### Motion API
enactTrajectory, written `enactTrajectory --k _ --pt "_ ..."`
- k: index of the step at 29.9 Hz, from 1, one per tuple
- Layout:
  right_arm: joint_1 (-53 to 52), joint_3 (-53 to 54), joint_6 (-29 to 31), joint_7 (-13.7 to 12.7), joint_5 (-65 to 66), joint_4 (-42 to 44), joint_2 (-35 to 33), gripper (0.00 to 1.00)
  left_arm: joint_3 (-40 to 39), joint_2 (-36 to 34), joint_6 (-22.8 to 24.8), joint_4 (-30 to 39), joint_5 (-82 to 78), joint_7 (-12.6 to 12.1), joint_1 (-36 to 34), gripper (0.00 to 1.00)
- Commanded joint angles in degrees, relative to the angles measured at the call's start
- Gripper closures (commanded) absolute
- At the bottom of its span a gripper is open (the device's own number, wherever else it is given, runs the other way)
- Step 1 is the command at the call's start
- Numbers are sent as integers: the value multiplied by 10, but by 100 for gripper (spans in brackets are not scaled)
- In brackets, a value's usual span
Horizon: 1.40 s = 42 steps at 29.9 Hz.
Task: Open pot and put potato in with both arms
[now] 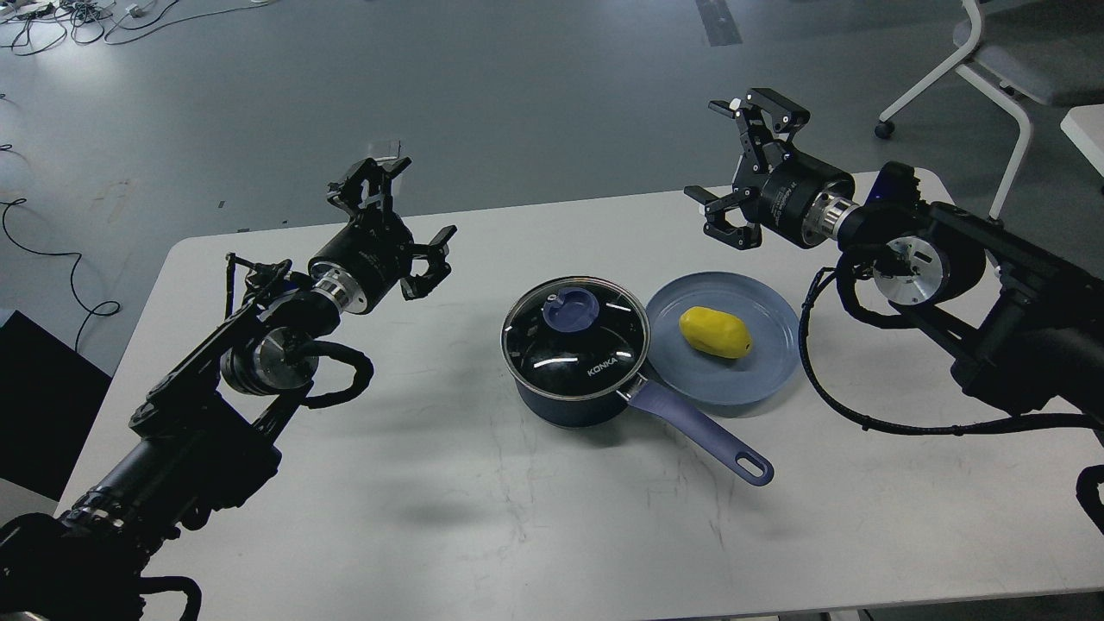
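Note:
The dark navy pot (576,379) stands mid-table with its glass lid (575,332) on, a blue knob on top, and its lavender-blue handle (700,434) pointing to the front right. Just right of it the yellow potato (715,332) lies on a blue-grey plate (759,371). My left gripper (405,216) hovers open to the left of the pot, holding nothing. Above and behind the plate, my right gripper (733,164) is also open and empty. Neither gripper touches anything.
The white table (448,509) carries only the pot and plate. A white chair (992,60) stands on the grey floor at the back right. Cables (52,17) lie on the floor at the far left.

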<state>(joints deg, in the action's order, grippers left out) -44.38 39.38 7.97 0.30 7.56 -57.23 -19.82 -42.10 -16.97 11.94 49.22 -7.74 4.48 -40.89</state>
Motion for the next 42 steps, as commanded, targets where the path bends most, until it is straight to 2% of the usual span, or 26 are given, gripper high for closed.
enactTrajectory --k 1,4,9,14,42 --pt "20 2 4 0 0 -17 -13 0 1 -2 1 1 0 -2 -1 1" --pt "25 5 23 1 0 -18 -25 0 2 -2 1 1 -1 -5 0 1" --pt "25 11 23 2 0 -17 -26 0 0 2 0 1 4 3 0 1" --pt "25 11 23 3 0 -17 -26 0 2 2 1 1 2 -3 0 2" --pt "3 6 21 0 9 -4 -26 0 7 6 -12 0 -3 1 -1 2"
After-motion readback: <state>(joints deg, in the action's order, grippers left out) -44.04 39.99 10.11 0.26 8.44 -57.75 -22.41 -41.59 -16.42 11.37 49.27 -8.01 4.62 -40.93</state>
